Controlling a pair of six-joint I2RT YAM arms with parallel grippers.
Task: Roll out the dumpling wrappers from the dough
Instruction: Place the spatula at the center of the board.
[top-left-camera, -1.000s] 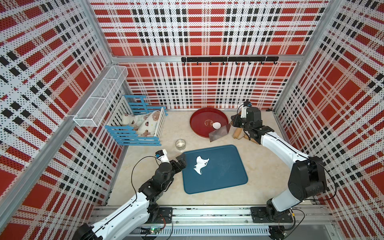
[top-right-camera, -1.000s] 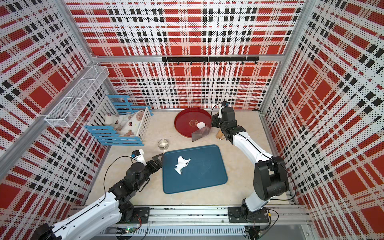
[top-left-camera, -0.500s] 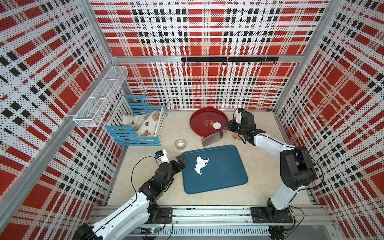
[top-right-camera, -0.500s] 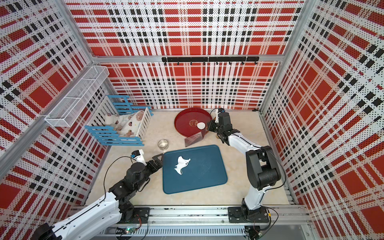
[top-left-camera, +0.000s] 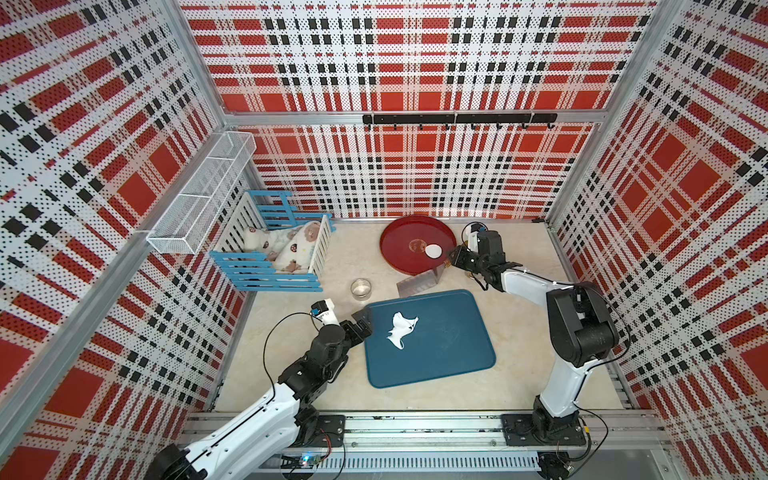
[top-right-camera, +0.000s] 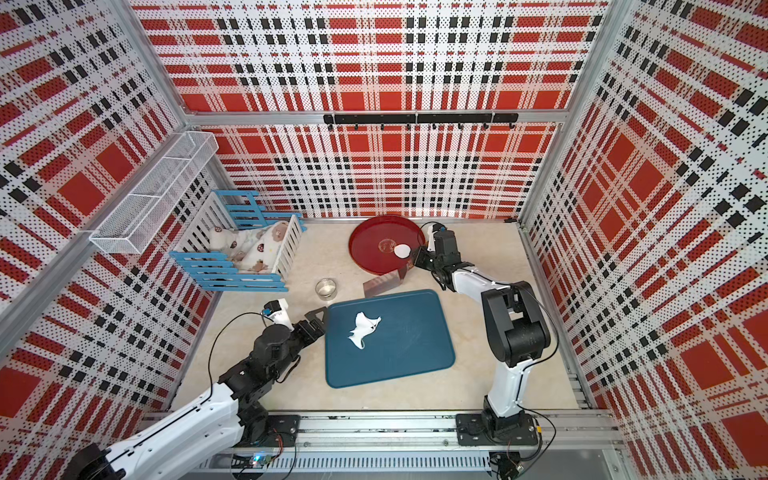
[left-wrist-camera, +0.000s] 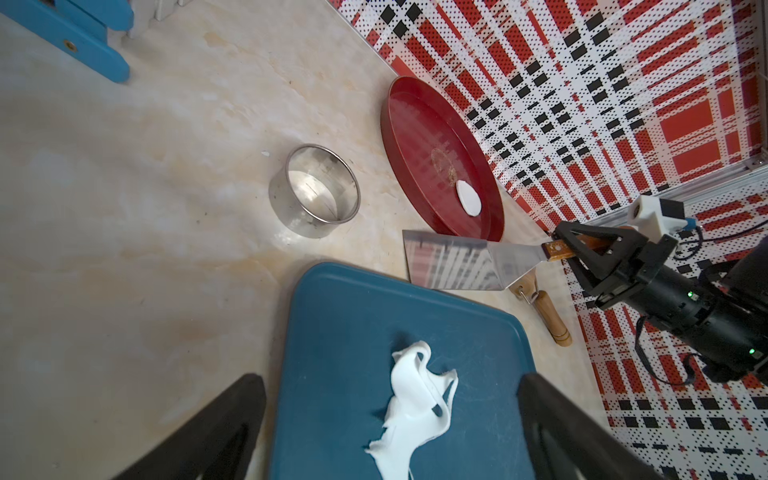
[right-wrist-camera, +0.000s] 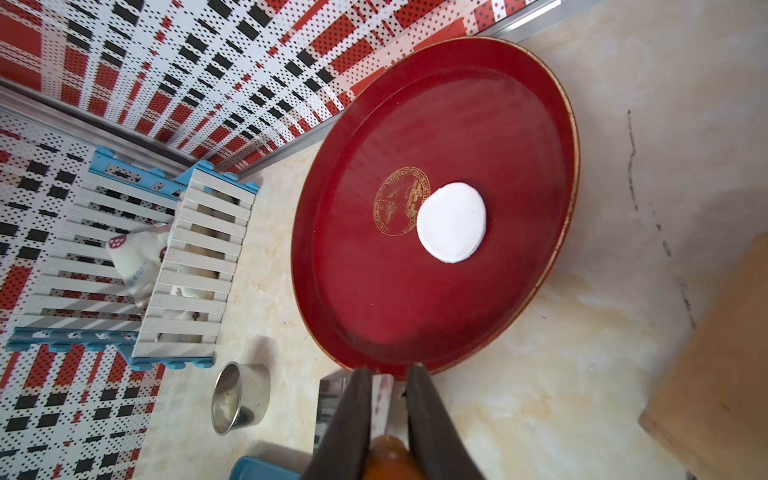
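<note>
Frankly, little writing reads: the cloth (right-wrist-camera: 137, 257) in the crib (top-left-camera: 270, 266) carries grey letters that read "bear", and the red tray (right-wrist-camera: 374, 299) bears a round gold emblem (right-wrist-camera: 399, 201) whose characters are too fine to tell. The left gripper (top-left-camera: 365, 322) hangs wide open and empty at the left edge of the mat (top-left-camera: 449, 345). The dough (top-left-camera: 401, 330), a crumpled torn white scrap, lies on the mat just right of it, clear of the fingers. One wrapper (top-left-camera: 433, 251) lies flat on the tray, overlapping the emblem's edge, near the right gripper (top-left-camera: 456, 261), whose jaws sit narrowly closed on the wooden handle of the scraper (left-wrist-camera: 453, 262) at the tray's right rim. The ring (top-left-camera: 360, 287) stands between crib and tray. The scraper's blade slants between tray and mat, and a wooden tool (left-wrist-camera: 548, 318) lies just beside it.
</note>
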